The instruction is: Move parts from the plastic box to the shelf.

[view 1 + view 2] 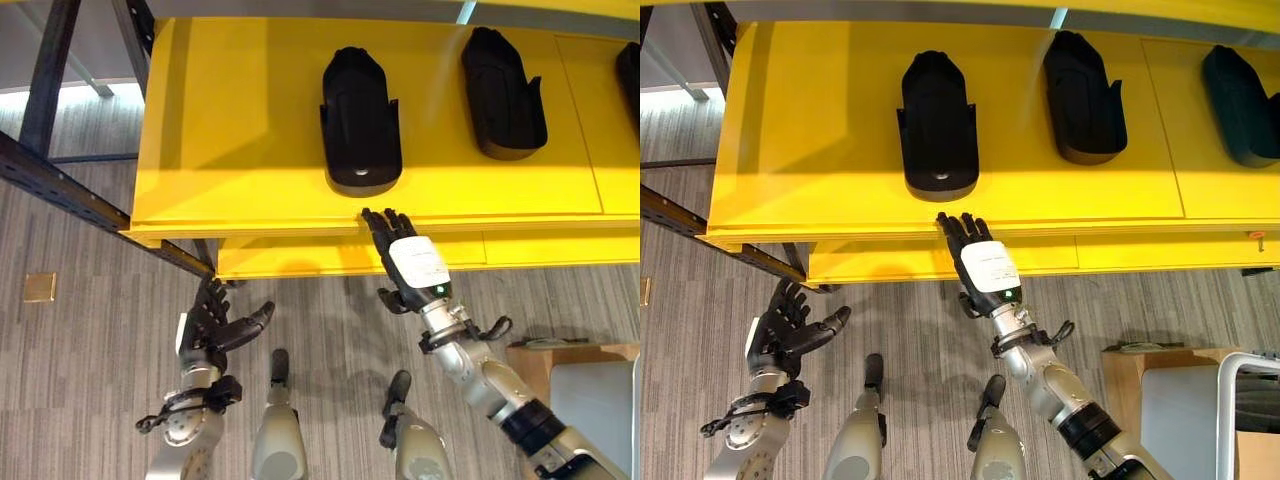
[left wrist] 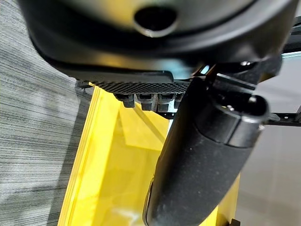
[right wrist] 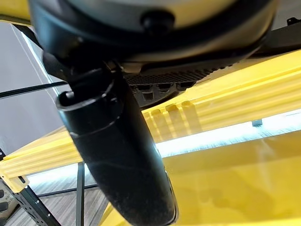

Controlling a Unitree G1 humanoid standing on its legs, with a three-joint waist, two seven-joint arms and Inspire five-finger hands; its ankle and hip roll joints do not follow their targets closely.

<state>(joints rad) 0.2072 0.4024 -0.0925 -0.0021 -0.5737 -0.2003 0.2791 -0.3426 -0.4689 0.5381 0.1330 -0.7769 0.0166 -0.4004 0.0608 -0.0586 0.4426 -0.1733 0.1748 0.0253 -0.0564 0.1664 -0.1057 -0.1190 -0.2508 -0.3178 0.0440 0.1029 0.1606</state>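
right hand [image 1: 412,262] flat, fingers straight and empty at the shelf [image 1: 240,150] edge below a black part [image 1: 360,120] lying there, so release looks complete; left hand [image 1: 212,325] relaxed, empty.

Bright overhead light washes the yellow shelf [image 1: 240,150], with a paler glare band along its front. Wrist views blur close up; hands loom dark.
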